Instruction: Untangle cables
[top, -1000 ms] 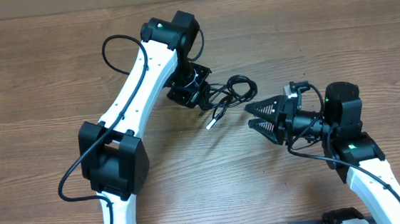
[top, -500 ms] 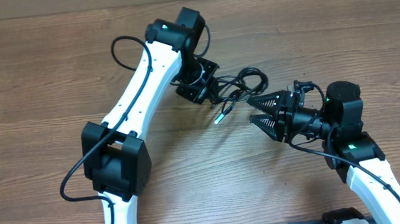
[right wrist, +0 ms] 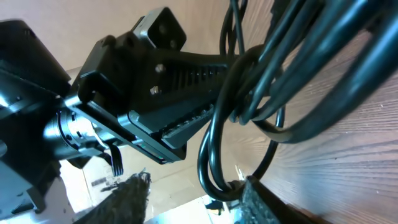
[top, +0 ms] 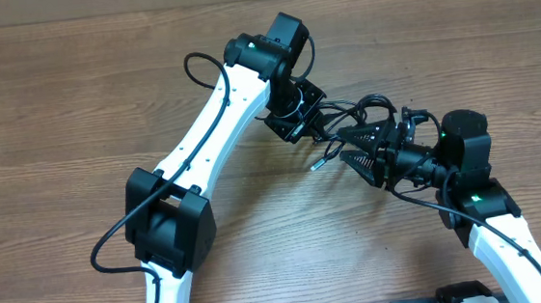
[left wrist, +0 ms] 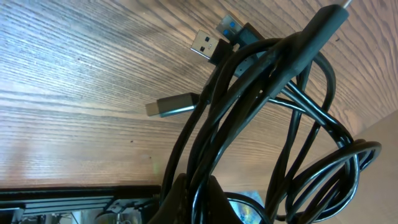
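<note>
My left pincer point(top: 309, 126) is closed tight on the cables point(top: 368, 105). In its wrist view the black cords rise out of the grip at the bottom edge as one thick bunch, crossing and looping over each other, so I cannot trace any single cord through the knot. Three plug ends stick out of the bunch on the upper left, clear of the wood: a silver flat plug point(left wrist: 205, 43), a second plug with a blue insert point(left wrist: 231, 25) just beside it, and a grey slim plug point(left wrist: 173, 106) lower down. My right pincer point(top: 346, 153) sits just beside the left one, pointing at it, with its fingers apart. Its wrist view shows one loop of cord hanging in the gap between the two fingers, not clamped, while the rest of the cords sweep across the upper right. The black ribbed body of the left pincer fills the middle of that view and blocks what lies behind it. From overhead the bundle hangs between the two pincers, with one silver-tipped end point(top: 318, 164) pointing down towards the tabletop point(top: 74, 109). The white left arm point(top: 219, 117) reaches in across the wood, its own thicker wire point(top: 196, 65) arching beside it.
</note>
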